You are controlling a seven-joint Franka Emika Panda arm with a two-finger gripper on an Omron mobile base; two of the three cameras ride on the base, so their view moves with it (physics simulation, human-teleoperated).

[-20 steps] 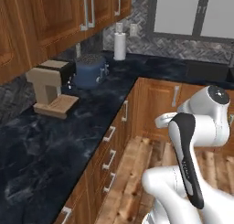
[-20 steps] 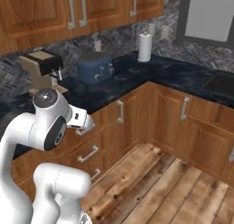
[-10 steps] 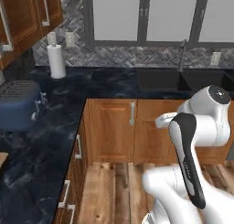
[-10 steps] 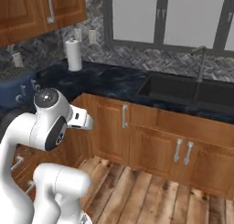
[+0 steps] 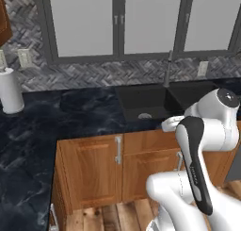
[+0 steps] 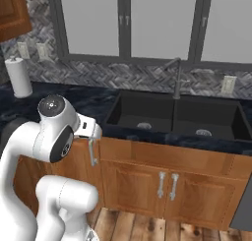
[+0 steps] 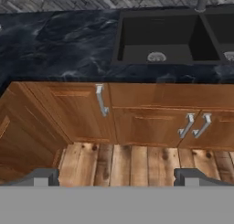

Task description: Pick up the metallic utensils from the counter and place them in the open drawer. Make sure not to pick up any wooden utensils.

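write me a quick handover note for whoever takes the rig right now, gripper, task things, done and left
Gripper: open, holding nothing, aimed at the cabinet doors below the sink.
Task things: the black marble counter runs either side of the sink, with a paper towel roll on its left part. The utensils and open drawer are out of frame.
Done: nothing to see of any utensil placed.
Left: find the knife and metal spoon, put both in the drawer, leave the wooden one.

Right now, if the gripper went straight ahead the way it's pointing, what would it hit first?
The open gripper aims at the brown wooden cabinet doors under the black sink; probably those first, though depth is unclear.
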